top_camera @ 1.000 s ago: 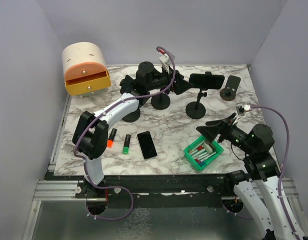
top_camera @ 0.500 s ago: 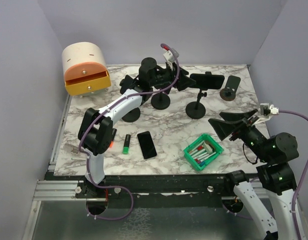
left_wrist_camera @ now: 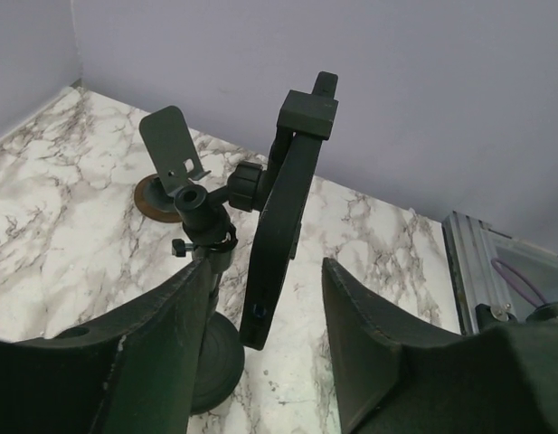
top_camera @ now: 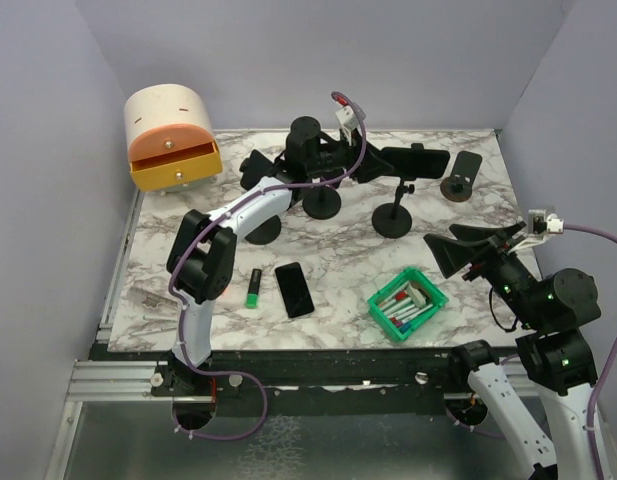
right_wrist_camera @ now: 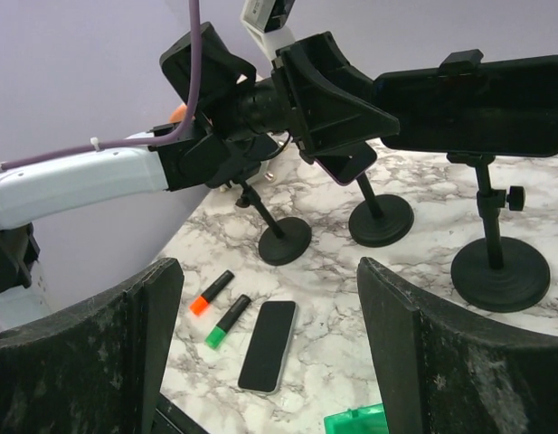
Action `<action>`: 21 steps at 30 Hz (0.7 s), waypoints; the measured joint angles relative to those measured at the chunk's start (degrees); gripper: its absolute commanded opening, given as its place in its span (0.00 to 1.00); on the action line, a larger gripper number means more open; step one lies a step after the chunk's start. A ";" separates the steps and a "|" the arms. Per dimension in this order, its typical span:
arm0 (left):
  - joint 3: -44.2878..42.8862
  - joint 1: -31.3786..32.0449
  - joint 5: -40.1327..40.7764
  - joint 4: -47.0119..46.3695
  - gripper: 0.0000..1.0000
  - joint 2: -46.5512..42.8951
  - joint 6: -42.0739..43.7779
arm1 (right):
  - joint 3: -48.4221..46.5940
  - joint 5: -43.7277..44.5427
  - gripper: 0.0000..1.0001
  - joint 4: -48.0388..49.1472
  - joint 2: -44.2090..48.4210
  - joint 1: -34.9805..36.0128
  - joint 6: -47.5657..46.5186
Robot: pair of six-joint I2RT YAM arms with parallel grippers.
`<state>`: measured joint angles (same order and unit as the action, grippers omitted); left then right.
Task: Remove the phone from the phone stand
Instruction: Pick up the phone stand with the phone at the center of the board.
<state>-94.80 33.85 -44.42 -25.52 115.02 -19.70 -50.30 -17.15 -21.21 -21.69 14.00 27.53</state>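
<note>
A black phone (top_camera: 416, 160) lies sideways, clamped in a black phone stand (top_camera: 393, 222) at the back of the table. My left gripper (top_camera: 374, 166) is open at the phone's left end. In the left wrist view the phone (left_wrist_camera: 280, 217) shows edge-on, its near end between the open fingers of the left gripper (left_wrist_camera: 265, 271), with gaps on both sides. My right gripper (top_camera: 454, 251) is open and empty, raised over the right side of the table. The right wrist view shows the phone (right_wrist_camera: 468, 107) from the front, beyond the right gripper's (right_wrist_camera: 268, 268) fingers.
A loose phone (top_camera: 294, 289), a green highlighter (top_camera: 253, 290) and an orange one (right_wrist_camera: 211, 293) lie at the front. A green bin (top_camera: 408, 303) of markers sits front right. Other stands (top_camera: 323, 203), an empty one (top_camera: 460, 180) and an orange drawer box (top_camera: 171, 135) stand at the back.
My left gripper has moved right, up to the phone's left end. My right arm lifted and drew back to the right, then nearly stopped.
</note>
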 measured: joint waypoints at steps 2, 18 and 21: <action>-0.63 0.04 -0.33 -0.07 0.47 0.59 -0.20 | 0.00 0.39 0.83 -0.15 0.02 0.11 -0.20; -2.25 1.51 -1.25 -0.61 0.01 1.25 -0.70 | 0.00 2.67 0.84 -1.84 1.84 0.37 -0.81; -2.25 1.53 -1.20 -0.68 0.00 1.25 -0.55 | 0.00 2.95 0.84 -2.05 2.45 0.55 -1.03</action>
<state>-97.06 35.38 -45.63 -26.20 116.27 -20.25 -50.30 -14.20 -23.27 -19.25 14.55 26.50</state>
